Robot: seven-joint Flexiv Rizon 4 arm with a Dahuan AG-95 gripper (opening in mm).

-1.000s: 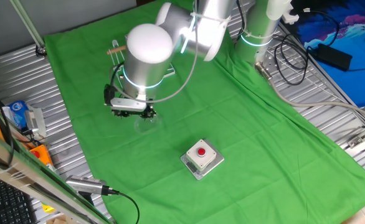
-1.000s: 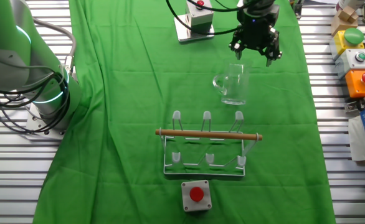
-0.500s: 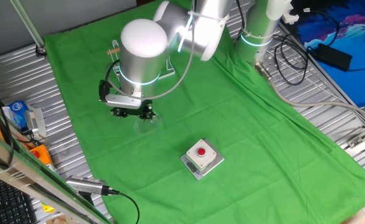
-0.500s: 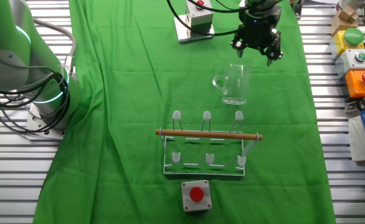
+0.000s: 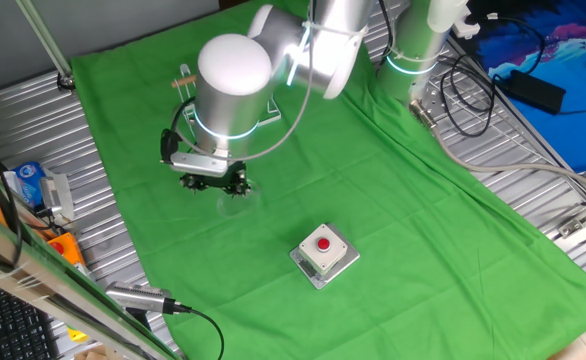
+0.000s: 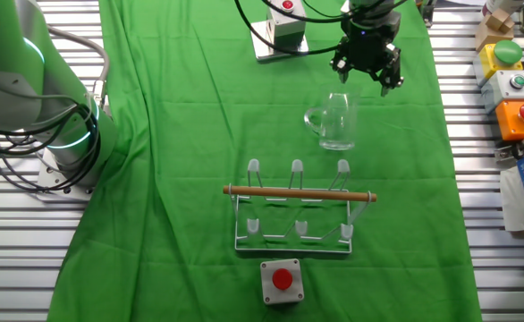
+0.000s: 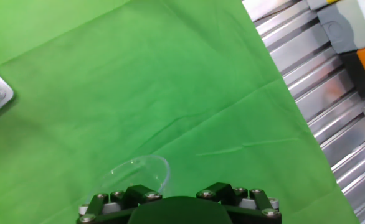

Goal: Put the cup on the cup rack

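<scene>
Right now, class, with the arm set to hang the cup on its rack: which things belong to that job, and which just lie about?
Belong to the job:
cup
cup rack
gripper

Just lying about:
grey button box near the rack
second button box, far side
green cloth

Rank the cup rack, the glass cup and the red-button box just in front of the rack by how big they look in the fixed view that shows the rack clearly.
Largest to smallest as they appear:
1. the cup rack, clearly the widest.
2. the cup.
3. the red-button box.
The cup and box look close in size, and the box sits nearer the camera, so that order is unsure.
</scene>
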